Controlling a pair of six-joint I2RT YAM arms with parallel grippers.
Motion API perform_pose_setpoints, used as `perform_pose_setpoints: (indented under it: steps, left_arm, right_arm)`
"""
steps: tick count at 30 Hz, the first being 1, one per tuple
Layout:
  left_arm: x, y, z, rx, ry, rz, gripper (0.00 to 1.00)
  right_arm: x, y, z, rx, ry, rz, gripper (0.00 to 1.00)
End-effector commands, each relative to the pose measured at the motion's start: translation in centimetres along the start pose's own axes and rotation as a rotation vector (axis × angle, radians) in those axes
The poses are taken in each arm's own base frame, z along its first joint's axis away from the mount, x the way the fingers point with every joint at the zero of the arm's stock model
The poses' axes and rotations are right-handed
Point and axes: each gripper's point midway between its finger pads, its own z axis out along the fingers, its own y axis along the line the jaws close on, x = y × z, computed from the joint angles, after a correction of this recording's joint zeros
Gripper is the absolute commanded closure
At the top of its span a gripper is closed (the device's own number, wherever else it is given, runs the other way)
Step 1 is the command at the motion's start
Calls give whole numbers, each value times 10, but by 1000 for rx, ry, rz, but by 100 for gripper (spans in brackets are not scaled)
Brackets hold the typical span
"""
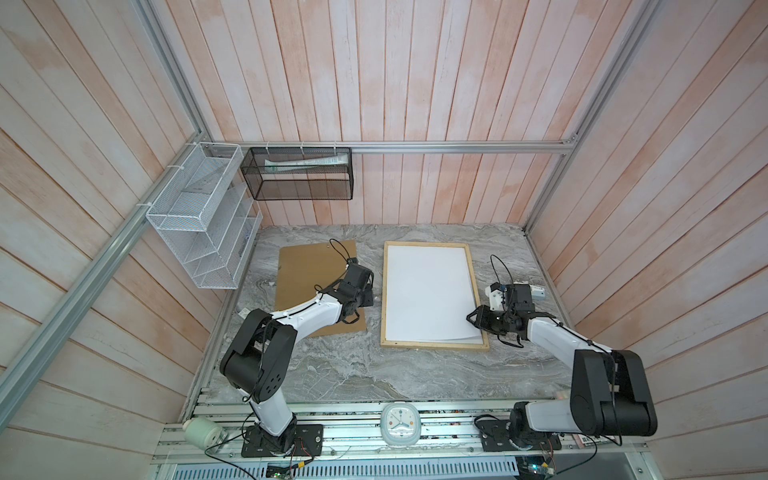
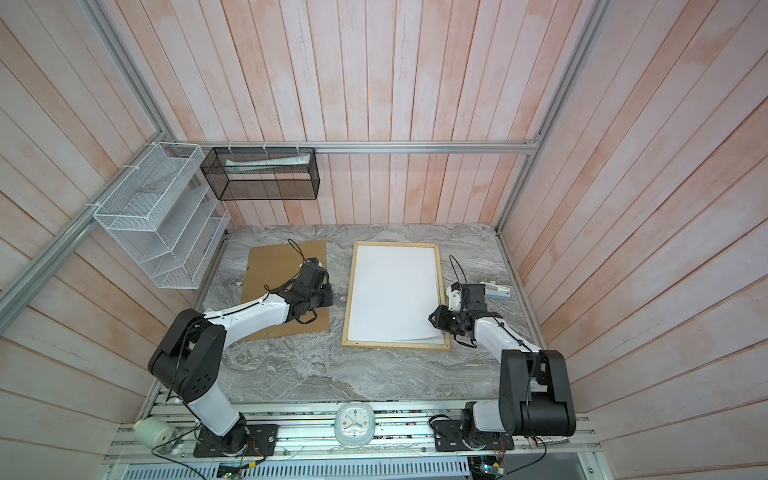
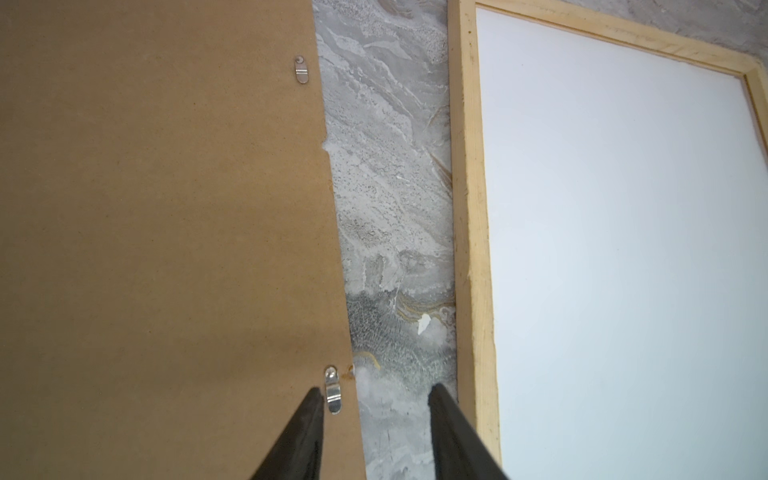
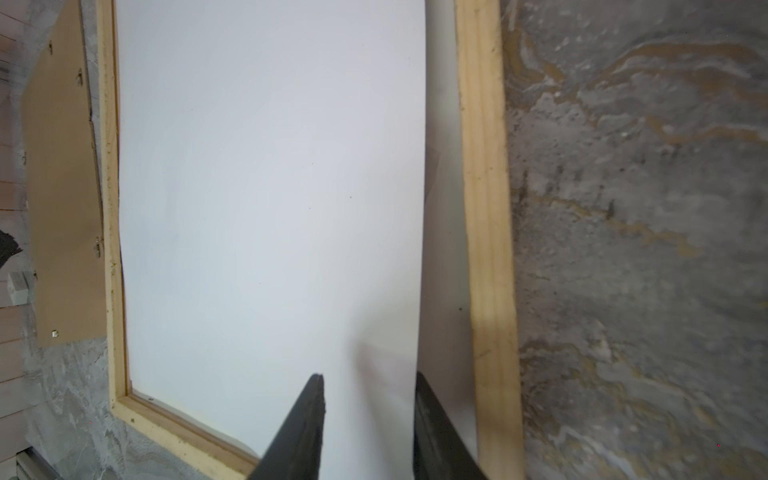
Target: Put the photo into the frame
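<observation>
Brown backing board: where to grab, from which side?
Probably pinch the backing board by its long edge facing the frame, near the metal tab, from the gap side. It lies thin and flat, only edges offer purchase, and the open left hand straddles that one.

No text, label or number can be read.

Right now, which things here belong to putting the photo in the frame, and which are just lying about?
Job:
pale wood rectangular frame
thin white sheet lying in it, probably the photo face down
flat brown backing board beside it

Lying about:
white square alarm clock
white wire rack
black mesh basket
small grey-white box
</observation>
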Motion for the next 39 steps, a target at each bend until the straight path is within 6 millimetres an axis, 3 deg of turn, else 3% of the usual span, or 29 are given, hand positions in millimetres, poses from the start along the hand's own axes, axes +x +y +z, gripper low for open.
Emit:
perform_pose_setpoints:
  steps: [1,8,14,29,39]
  left_arm:
    - [-2,3,-7,-2,-17,1,55]
    - [0,10,-6,-31,-13,-3,54]
    - [1,9,-6,-20,-8,3,54]
    - [37,-26,20,121,116,10,56]
    - [62,-53,31,177,172,35,56]
  right_arm:
    - [-14,-6,-14,82,-58,1,57]
    - [-28,-9,-36,134,-151,7,49]
    - [-31,-7,-40,132,-169,10,49]
    - [-27,-18,-7,69,-125,73,43]
    - [-32,-30,3,34,-112,122,43]
